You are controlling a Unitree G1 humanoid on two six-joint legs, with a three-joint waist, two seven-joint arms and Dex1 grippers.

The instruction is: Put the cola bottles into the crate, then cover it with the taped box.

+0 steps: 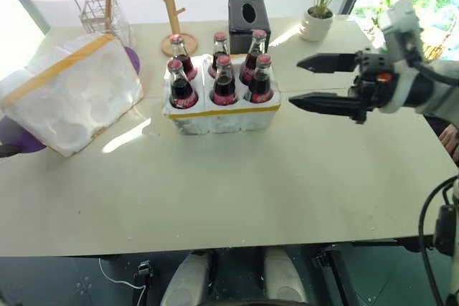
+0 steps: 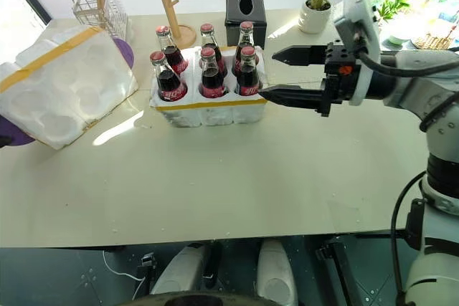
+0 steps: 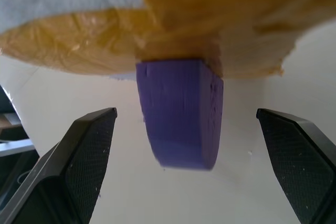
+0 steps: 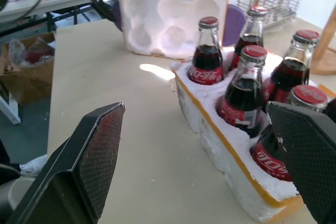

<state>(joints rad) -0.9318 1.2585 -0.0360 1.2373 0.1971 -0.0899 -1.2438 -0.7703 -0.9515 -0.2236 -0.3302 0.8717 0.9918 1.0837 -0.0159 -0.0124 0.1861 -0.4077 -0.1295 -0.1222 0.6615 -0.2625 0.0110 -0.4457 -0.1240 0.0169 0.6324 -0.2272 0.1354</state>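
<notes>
1. The right gripper (image 1: pixel 300 82) hung with its two black, tapered fingers spread wide and nothing between them, just right of the crate (image 1: pixel 222 115).
2. The left gripper (image 3: pixel 184 166) stood wide open and empty, its textured pads (image 3: pixel 94 150) flanking a purple disc (image 3: pixel 181 116) under yellow tape.
3. Six glass cola bottles (image 1: pixel 224 80) with red caps filled the white foam crate.
4. The taped box (image 1: pixel 68 94) lay tilted at the table's (image 1: pixel 237 191) left, its dimpled hollow showing.
</notes>
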